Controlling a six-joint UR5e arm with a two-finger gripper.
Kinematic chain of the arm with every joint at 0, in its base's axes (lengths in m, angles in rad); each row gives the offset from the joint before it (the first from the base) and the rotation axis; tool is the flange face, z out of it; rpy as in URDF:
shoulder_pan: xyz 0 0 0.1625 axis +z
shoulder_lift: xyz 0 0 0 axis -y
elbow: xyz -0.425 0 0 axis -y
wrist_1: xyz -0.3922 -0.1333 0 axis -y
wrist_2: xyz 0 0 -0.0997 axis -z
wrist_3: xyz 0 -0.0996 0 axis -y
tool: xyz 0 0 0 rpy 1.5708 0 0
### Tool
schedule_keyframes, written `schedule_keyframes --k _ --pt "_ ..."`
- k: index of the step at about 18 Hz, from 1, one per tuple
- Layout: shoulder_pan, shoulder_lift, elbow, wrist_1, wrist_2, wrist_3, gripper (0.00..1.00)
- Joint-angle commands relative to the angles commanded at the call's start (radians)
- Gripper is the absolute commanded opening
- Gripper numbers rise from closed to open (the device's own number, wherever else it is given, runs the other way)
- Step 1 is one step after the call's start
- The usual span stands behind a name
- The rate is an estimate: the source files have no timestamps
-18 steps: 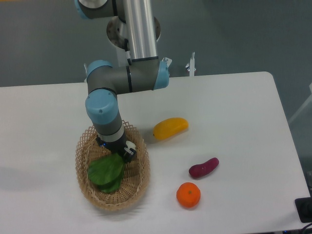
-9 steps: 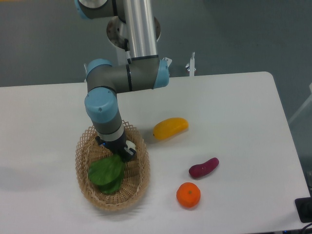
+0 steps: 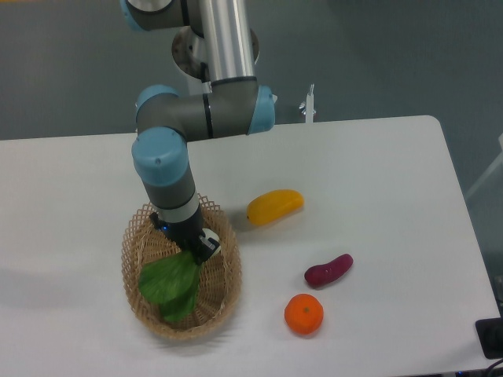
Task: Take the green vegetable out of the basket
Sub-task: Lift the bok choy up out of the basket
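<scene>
The green vegetable point(image 3: 169, 286) has broad dark green leaves that hang down over the inside of the oval tan wicker basket point(image 3: 225, 294) at the lower left of the table. Its white stalk end sits up at my gripper point(image 3: 191, 247). The gripper points down into the basket and is shut on the stalk end, with the leaves drooping below and left of it. The fingertips are mostly hidden by the wrist and the leaves.
A yellow oblong fruit point(image 3: 274, 206) lies right of the basket. A purple sweet potato point(image 3: 328, 269) and an orange point(image 3: 303, 313) lie further right and nearer the front edge. The arm's base point(image 3: 212, 47) stands at the back.
The arm has risen and shifted slightly left. The vegetable has tilted up at its stalk end, and its leaves now hang lower and more stretched out in the basket.
</scene>
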Motion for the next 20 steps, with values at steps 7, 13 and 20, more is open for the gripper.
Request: schedule_keyframes --k 7,13,20 --pt "0.101 0.051 0.075 -0.100 -0.037 0.093 0.36" --pt "0.279 0.074 0.187 -0.258 -0.116 0.234 0.36" --pt "0.485 0.072 0.209 -0.299 -0.124 0.533 0.36"
